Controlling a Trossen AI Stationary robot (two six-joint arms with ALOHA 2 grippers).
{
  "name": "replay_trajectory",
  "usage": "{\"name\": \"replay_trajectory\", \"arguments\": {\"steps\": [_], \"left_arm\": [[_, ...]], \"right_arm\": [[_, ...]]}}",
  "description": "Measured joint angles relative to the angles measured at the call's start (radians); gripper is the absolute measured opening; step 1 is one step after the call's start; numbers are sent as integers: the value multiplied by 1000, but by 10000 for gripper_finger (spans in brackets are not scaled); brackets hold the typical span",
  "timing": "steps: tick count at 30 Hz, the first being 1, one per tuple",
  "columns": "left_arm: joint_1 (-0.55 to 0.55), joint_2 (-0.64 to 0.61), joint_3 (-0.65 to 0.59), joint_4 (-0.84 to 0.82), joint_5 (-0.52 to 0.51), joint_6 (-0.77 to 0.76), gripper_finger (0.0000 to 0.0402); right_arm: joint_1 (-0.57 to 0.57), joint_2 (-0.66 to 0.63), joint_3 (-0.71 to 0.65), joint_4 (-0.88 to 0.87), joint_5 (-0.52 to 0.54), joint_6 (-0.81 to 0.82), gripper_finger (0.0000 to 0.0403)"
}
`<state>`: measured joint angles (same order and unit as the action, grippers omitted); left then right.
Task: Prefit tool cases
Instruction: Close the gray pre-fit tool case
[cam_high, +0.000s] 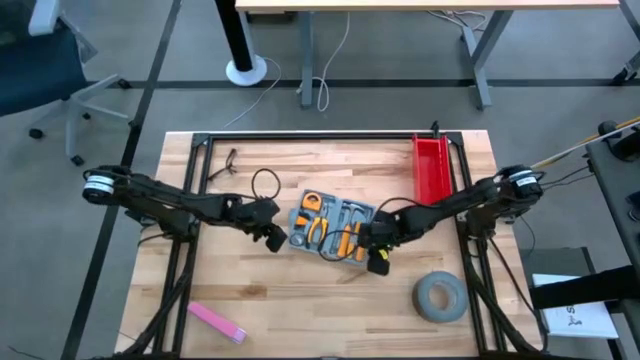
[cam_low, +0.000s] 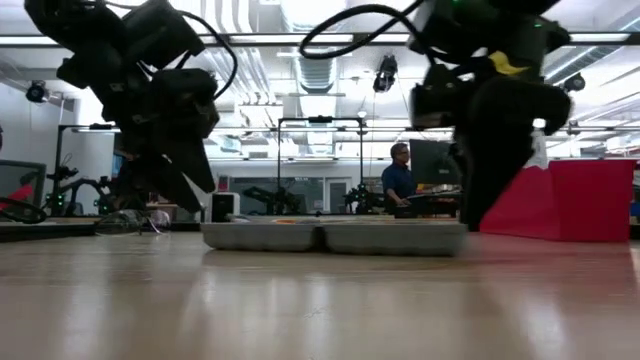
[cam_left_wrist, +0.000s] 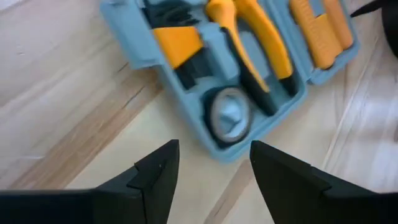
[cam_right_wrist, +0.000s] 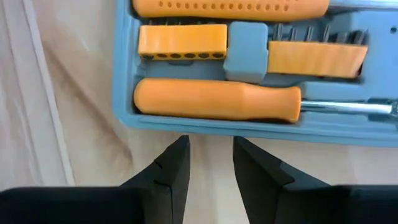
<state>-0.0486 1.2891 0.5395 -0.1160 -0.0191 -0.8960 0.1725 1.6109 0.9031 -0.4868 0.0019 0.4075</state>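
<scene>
Blue-grey tool case (cam_high: 333, 227) lies open between both arms: the left gripper (cam_left_wrist: 214, 163), fingers wide, and the right gripper (cam_right_wrist: 211, 157), fingers narrow and empty, should probably approach opposite edges squarely.

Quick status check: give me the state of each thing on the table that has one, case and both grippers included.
tool case: open, lying flat, orange-handled tools seated inside.
left gripper: open, empty, just short of the case's corner.
right gripper: slightly parted, empty, just off the case's edge.
red bin: upright at the table's far right; contents unclear.
tape roll: lying flat, untouched.
pink block: lying flat near the front edge.
</scene>
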Motion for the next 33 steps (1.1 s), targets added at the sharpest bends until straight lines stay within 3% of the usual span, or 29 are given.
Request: {"name": "replay_trajectory", "arguments": {"steps": [6, 14, 25, 28, 33], "left_arm": [[7, 1, 1, 6, -38, 7, 218], [61, 0, 8, -32, -60, 4, 222], [164, 3, 6, -41, -94, -14, 217], [174, 3, 6, -42, -103, -14, 213], [185, 59, 5, -9, -105, -13, 204]], "right_arm": [[-32, 63, 83, -20, 1, -76, 110], [-31, 24, 104, -93, 2, -64, 99], [-29, 15, 46, -128, 29, -59, 80], [-29, 15, 14, -120, 91, -28, 77], [-29, 15, -26, -30, 104, -14, 77]]}}
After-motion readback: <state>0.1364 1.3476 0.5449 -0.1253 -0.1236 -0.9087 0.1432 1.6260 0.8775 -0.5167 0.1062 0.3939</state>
